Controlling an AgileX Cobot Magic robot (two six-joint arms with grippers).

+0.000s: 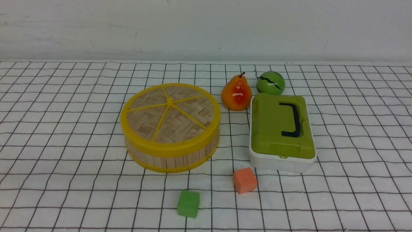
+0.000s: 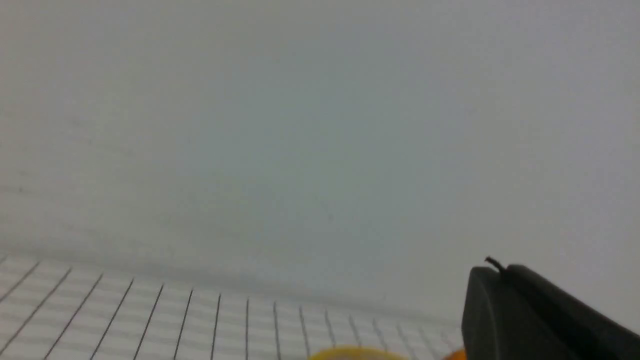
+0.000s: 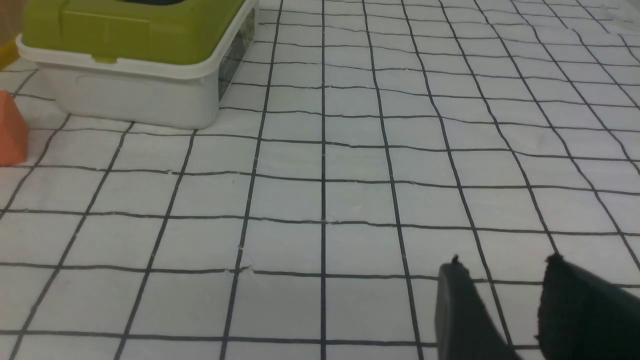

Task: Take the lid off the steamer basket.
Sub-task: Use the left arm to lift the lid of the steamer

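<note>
The lid (image 1: 170, 113), a woven bamboo disc with a yellow rim and yellow spokes, sits closed on the steamer basket (image 1: 170, 155), left of centre on the checked cloth. Neither gripper shows in the front view. In the left wrist view my left gripper (image 2: 500, 270) is shut and empty, raised and facing the back wall. A blurred yellow sliver of the lid's rim (image 2: 357, 354) lies at the picture's edge. In the right wrist view my right gripper (image 3: 502, 265) is open and empty, low over bare cloth, well away from the basket.
A pear (image 1: 236, 91) and a green ball (image 1: 270, 82) stand behind and to the right of the basket. A white box with a green top (image 1: 281, 129) stands to its right. An orange cube (image 1: 245, 180) and a green cube (image 1: 188, 203) lie in front.
</note>
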